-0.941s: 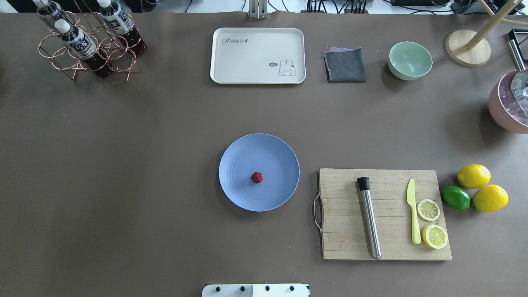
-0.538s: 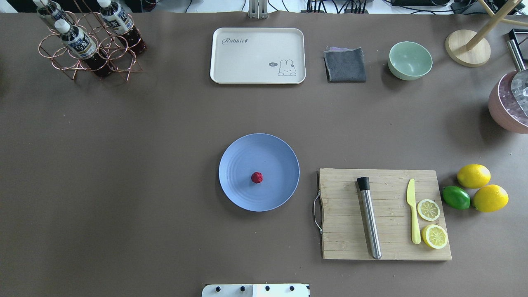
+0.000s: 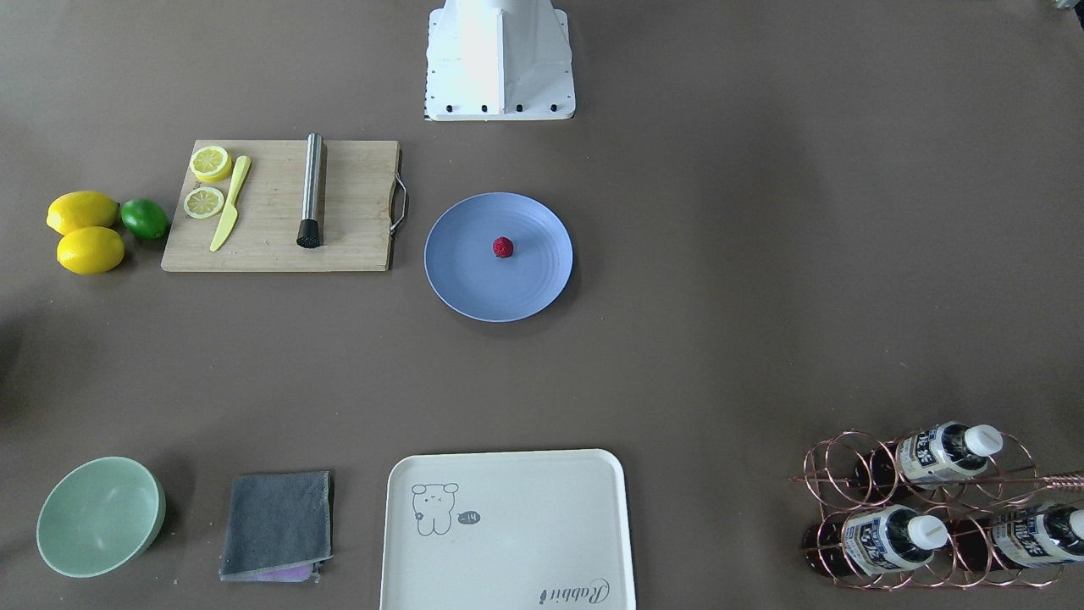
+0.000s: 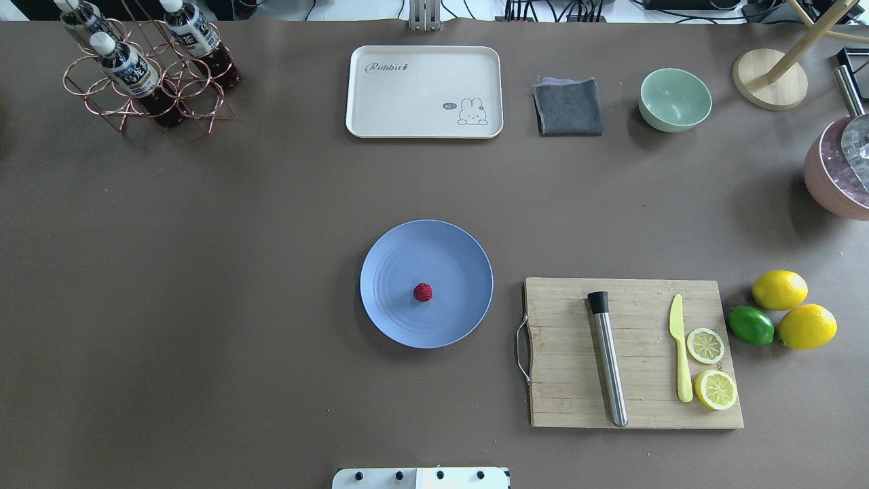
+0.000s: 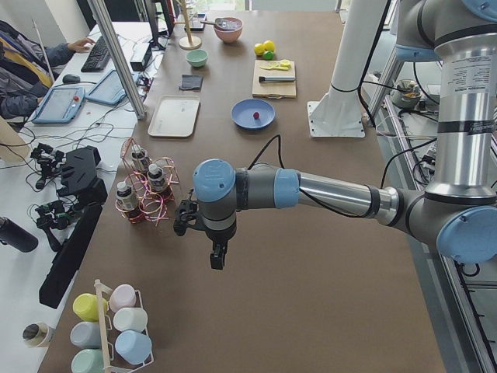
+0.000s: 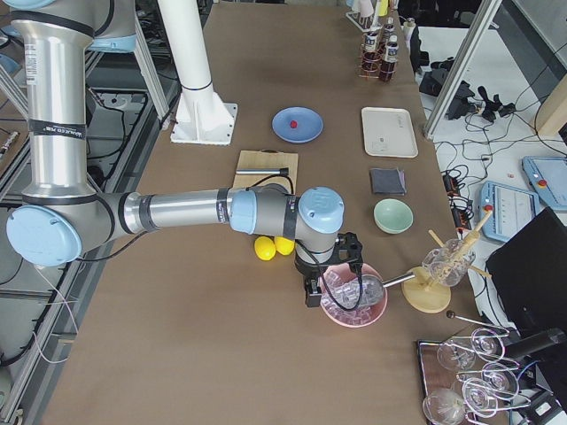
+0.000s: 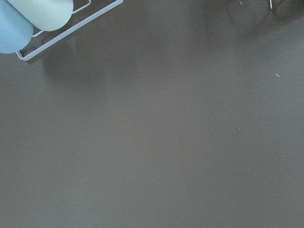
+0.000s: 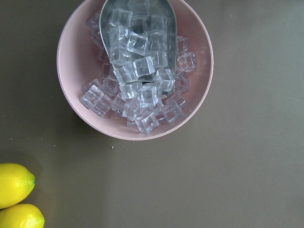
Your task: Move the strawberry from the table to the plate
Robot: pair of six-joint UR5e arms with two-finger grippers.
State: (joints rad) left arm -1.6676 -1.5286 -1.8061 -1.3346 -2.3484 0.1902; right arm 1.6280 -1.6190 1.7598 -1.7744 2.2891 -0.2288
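Note:
The small dark-red strawberry (image 4: pixel 423 293) (image 3: pixel 503 247) lies on the round light-blue plate (image 4: pixel 451 255) (image 3: pixel 470 275), a little off its middle, on the brown-grey table (image 4: pixel 204 272). Neither gripper is near it. My left gripper (image 5: pixel 217 260) hangs over bare table at the far left end, close to the bottle rack; only the left side view shows it, so I cannot tell its state. My right gripper (image 6: pixel 312 292) hovers at the far right end beside the pink ice bowl (image 6: pixel 354 297) (image 8: pixel 135 71); I cannot tell whether it is open or shut.
A wooden cutting board (image 4: pixel 563 401) with a steel muddler, a yellow knife and lemon slices lies right of the plate. Two lemons (image 4: pixel 779 290) and a lime sit beyond it. At the back stand a cream tray (image 4: pixel 424 92), a grey cloth, a mint bowl (image 4: pixel 675 99) and a copper bottle rack (image 4: pixel 146 75).

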